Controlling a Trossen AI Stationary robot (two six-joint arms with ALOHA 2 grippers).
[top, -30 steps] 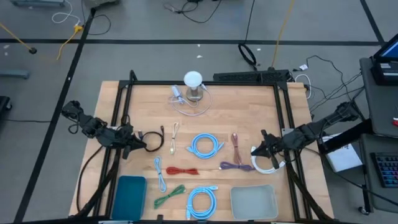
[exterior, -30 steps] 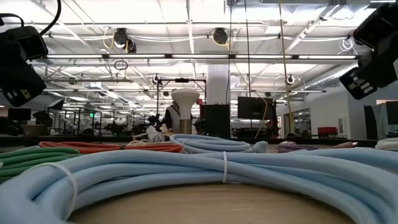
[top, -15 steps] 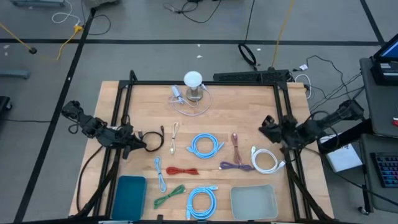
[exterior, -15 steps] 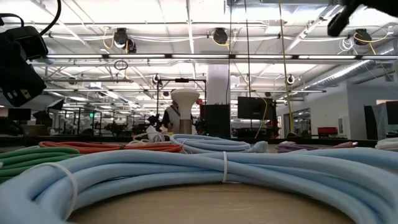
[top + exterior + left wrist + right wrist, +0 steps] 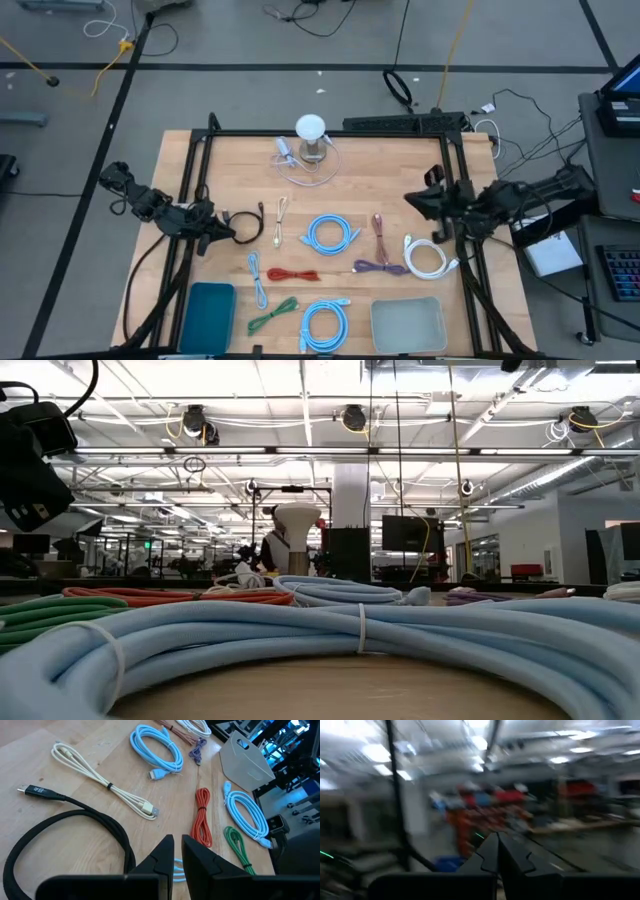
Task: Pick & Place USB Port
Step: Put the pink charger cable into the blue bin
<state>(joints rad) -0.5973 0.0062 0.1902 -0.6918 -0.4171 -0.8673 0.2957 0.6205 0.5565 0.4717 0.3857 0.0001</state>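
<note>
Several USB cables lie on the wooden table (image 5: 400, 160): a black loop (image 5: 248, 228), a cream one (image 5: 280, 215), a light blue coil (image 5: 332, 235), a red one (image 5: 290, 275) and a white coil (image 5: 428, 258). Which of the things is the USB port I cannot tell. My left gripper (image 5: 226, 236) is low at the table's left, shut and holding nothing, its fingers (image 5: 165, 855) just beside the black loop (image 5: 100, 822). My right gripper (image 5: 412, 198) is raised over the table's right side, above and beyond the white coil. It is shut and empty, and points up into the room (image 5: 496, 851).
A teal tray (image 5: 208, 312) and a grey tray (image 5: 408, 325) sit at the near edge, with a green cable (image 5: 272, 315) and a second light blue coil (image 5: 325, 322) between them. A white domed stand (image 5: 311, 132) is at the far edge. A black frame (image 5: 455, 190) borders the table.
My right gripper has risen from just above the white coil, going up and a little toward the far edge. Its fingers have tipped from pointing down to pointing above level. In the low view it has left the picture through the top. The white coil stays on the table.
</note>
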